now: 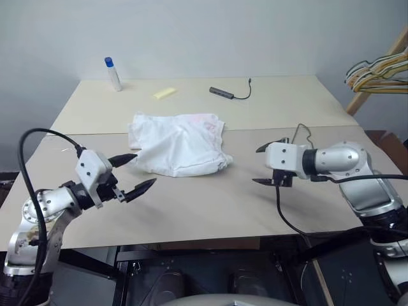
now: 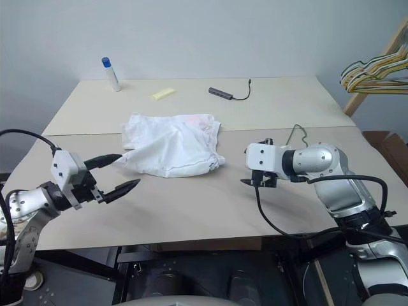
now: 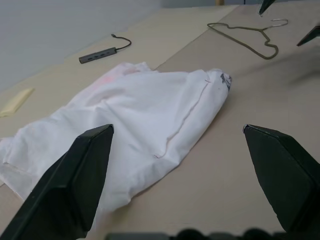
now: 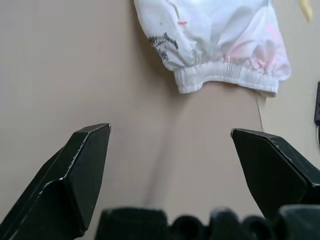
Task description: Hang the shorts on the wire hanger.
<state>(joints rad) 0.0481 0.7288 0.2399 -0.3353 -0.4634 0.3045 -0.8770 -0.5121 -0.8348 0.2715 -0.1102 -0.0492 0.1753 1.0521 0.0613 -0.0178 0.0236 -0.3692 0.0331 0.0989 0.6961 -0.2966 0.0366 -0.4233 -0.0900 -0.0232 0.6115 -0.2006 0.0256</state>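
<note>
Both grippers empty, fingers apart, flanking the shorts [image 1: 178, 144] on the tabletop [image 1: 210, 210]; left gripper [image 1: 132, 173] best takes the near hem squarely, right gripper [image 1: 264, 165] the waistband.

Probably a bare test room or lab: plain grey wall [image 1: 204, 32], beige worktables [image 1: 287, 102], hangers [image 1: 379, 71] on a wooden rack.
</note>
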